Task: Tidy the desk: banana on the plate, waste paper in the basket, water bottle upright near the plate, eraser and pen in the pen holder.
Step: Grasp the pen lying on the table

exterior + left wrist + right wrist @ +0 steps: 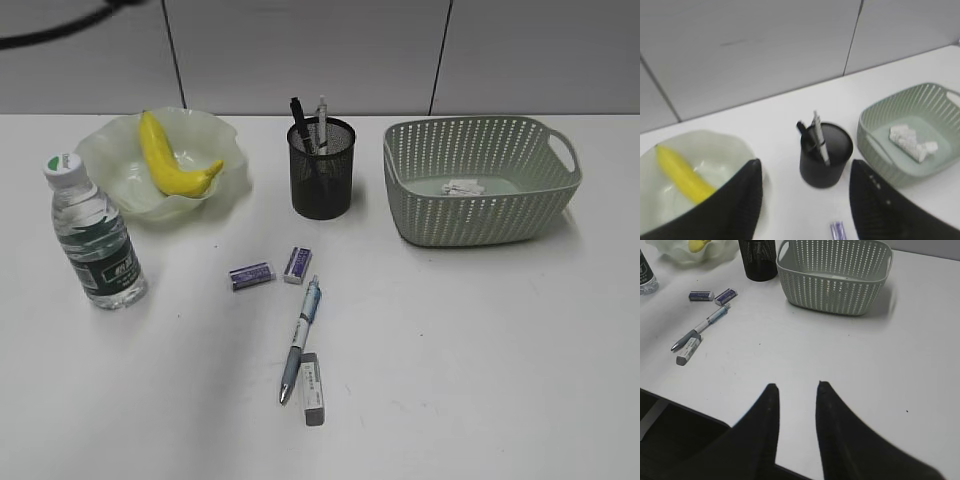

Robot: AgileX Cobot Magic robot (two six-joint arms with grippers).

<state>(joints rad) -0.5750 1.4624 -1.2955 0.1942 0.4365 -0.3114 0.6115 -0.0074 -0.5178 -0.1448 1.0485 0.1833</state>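
Observation:
The banana (pixel 172 160) lies on the pale green plate (pixel 110 150). The water bottle (pixel 95 234) stands upright at the plate's front left. The black mesh pen holder (pixel 321 168) holds two pens. Crumpled waste paper (pixel 463 187) lies in the green basket (pixel 480 215). A blue-grey pen (pixel 300 335), two purple erasers (pixel 251 275) (pixel 297 264) and a grey eraser (pixel 313 389) lie on the table. My left gripper (pixel 805 165) is open and empty, high above the table in front of the pen holder (pixel 826 155). My right gripper (pixel 796 386) is open and empty over the table's front edge.
The white table (pixel 480 340) ends at a grey panelled wall behind. The right wrist view shows the table's front edge (pixel 700 407) with dark floor below. A black cable (pixel 60 28) hangs at the upper left.

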